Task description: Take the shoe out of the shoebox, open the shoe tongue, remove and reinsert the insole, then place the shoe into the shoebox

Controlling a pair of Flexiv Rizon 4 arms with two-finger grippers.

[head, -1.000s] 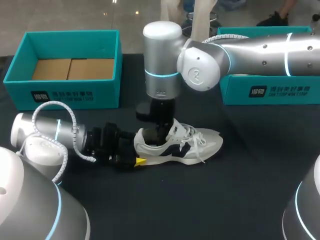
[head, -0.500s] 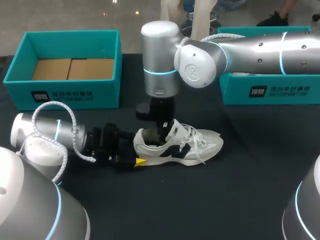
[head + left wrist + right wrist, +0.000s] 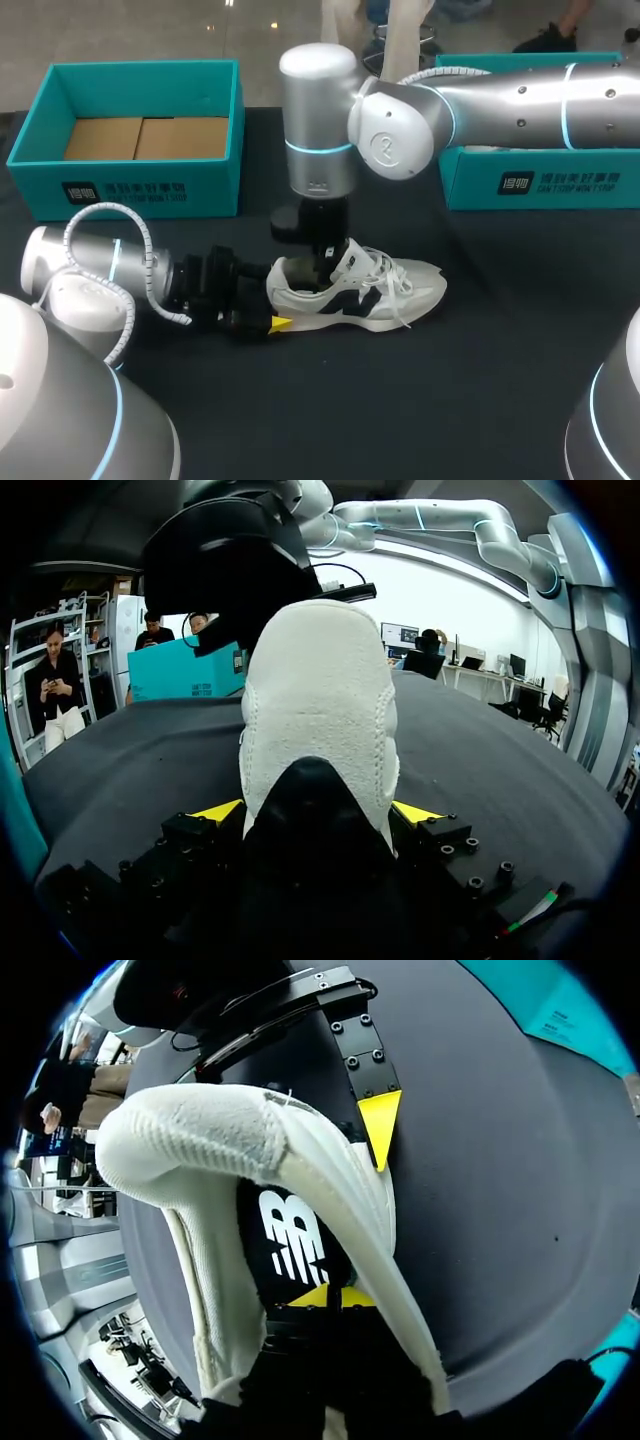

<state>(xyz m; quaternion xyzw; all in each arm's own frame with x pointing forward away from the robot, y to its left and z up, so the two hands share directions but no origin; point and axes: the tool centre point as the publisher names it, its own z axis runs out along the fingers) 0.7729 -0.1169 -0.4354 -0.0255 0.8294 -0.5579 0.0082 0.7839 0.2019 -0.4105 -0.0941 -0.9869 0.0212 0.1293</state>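
Observation:
A white shoe (image 3: 370, 290) with dark side panels lies on its sole on the black table, toe to the right. My left gripper (image 3: 275, 298) holds its heel from the left, jaws wide, a yellow fingertip (image 3: 415, 812) pressed on each side of the heel (image 3: 320, 700). My right arm comes down from above, and its gripper (image 3: 322, 268) reaches into the shoe's mouth behind the raised tongue. In the right wrist view that gripper (image 3: 322, 1298) is shut at the toe side of the logo on the black insole (image 3: 290, 1240), which still lies inside the shoe.
An open teal shoebox (image 3: 150, 185) with a cardboard floor stands at the back left. A second teal box (image 3: 540, 180) sits at the back right under my right arm. Bare black tabletop lies in front of the shoe.
My right gripper's fingers have closed inside the shoe, and its arm has shifted slightly to the left. The shoe and my left arm have not moved.

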